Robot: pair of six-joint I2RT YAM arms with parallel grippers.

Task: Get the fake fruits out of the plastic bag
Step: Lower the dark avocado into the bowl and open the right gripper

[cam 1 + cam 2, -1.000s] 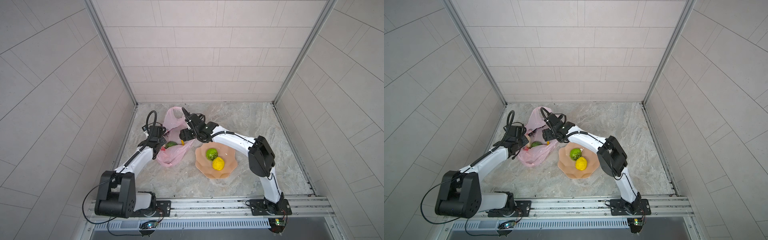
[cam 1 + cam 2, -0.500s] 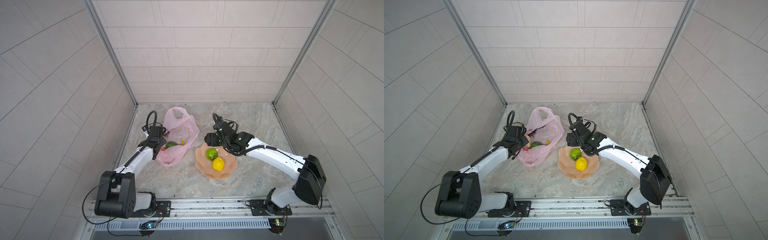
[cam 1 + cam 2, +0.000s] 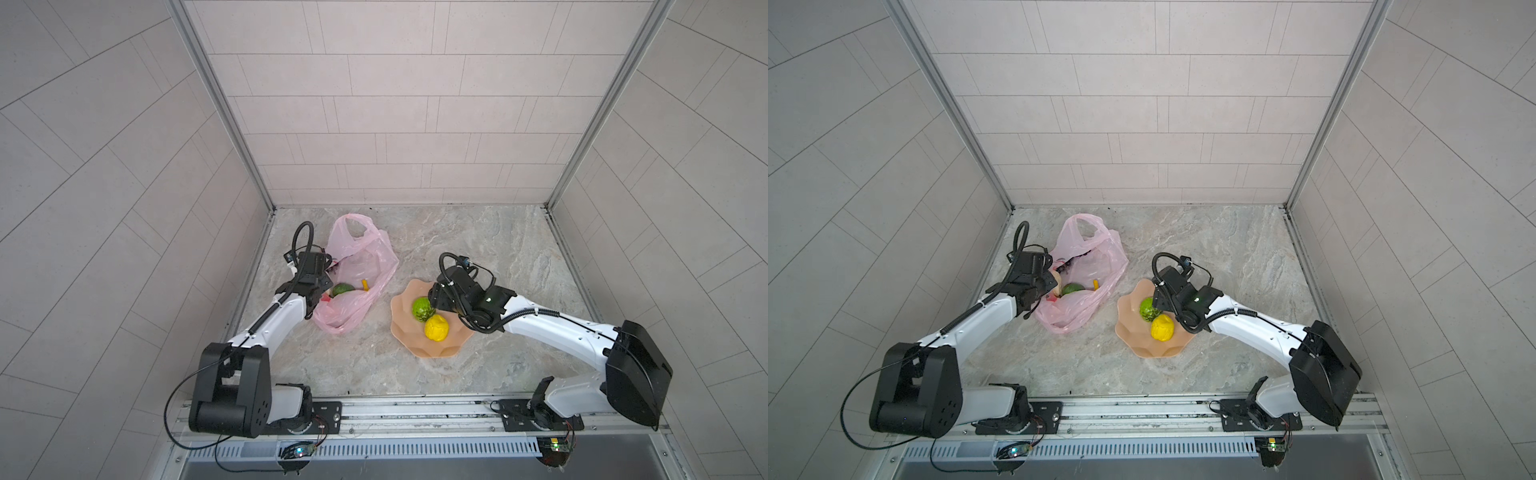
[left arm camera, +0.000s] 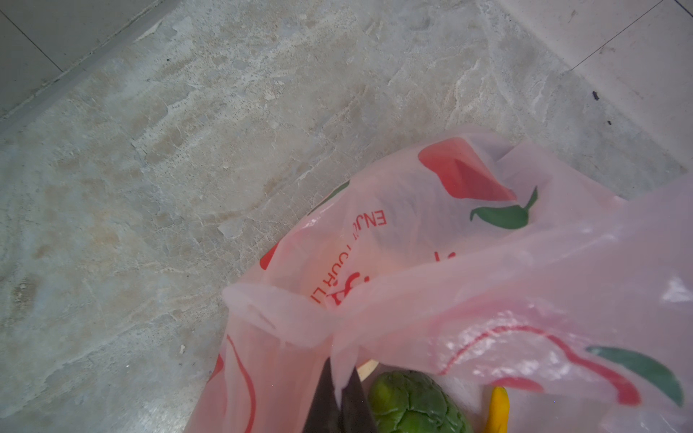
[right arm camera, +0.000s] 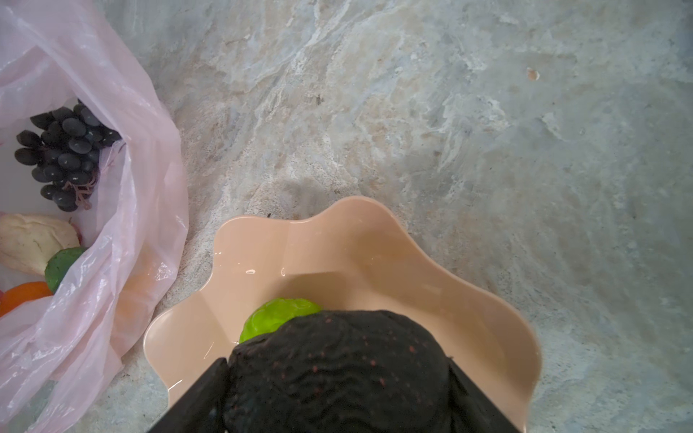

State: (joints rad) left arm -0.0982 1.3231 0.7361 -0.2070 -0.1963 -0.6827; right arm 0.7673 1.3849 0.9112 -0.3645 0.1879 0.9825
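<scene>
The pink plastic bag (image 3: 357, 266) (image 3: 1088, 266) lies at the left of the floor, and my left gripper (image 4: 341, 390) is shut on its rim (image 4: 345, 360), holding the mouth up. Inside lie a green ball (image 4: 412, 405), a banana tip (image 4: 497, 408), a dark grape bunch (image 5: 63, 157) and a cream knobbly fruit (image 5: 33, 240). My right gripper (image 5: 337, 363) is shut on a dark bumpy fruit (image 5: 337, 375) just above the peach dish (image 5: 337, 240), beside the green ball (image 5: 277, 316) lying there. A bumpy yellow fruit (image 3: 436, 328) (image 3: 1161, 328) also sits in the dish.
The scalloped dish (image 3: 432, 353) (image 3: 1142, 349) stands right of the bag on the marble floor. Tiled walls close in the left, right and back. An orange piece (image 5: 22, 296) shows inside the bag. A metal rail (image 3: 415, 411) runs along the front.
My right arm has swung from the bag's mouth rightward to over the dish, with the dark fruit in its grip. The left arm and the bag rim have stayed put.
</scene>
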